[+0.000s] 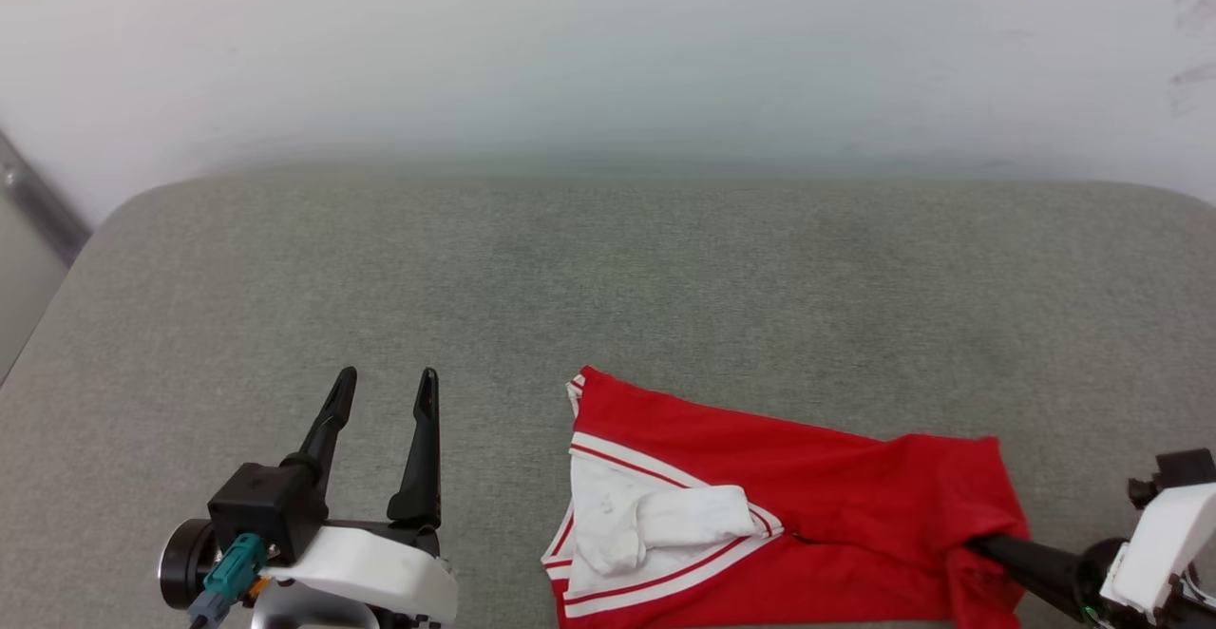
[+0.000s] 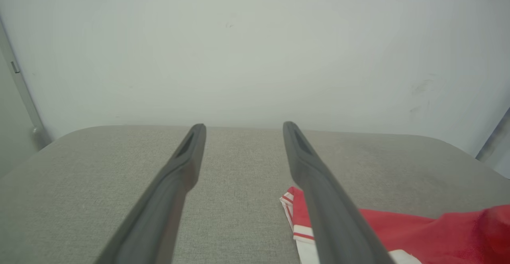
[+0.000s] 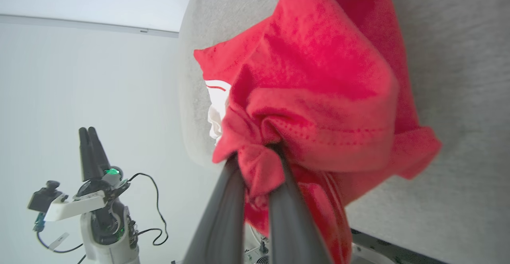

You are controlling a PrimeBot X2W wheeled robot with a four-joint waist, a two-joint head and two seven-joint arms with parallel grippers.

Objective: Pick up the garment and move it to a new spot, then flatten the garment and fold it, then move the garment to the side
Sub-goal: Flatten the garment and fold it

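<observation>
While your right gripper (image 1: 971, 545) is clamping a bunched red fold of the garment (image 1: 807, 505), which is lying crumpled at the near edge of the grey cushion (image 1: 608, 277), your left gripper (image 1: 388, 382) is hovering spread wide and empty. You are likely handling light, limp cloth that sags, so its striped left edge is looking like the best second hold.

The head camera looks down from behind the left gripper (image 1: 388, 374). Its wrist camera looks low along it to the wall (image 2: 255, 48). The right wrist camera is close to the garment (image 3: 318, 76), which all views share.
</observation>
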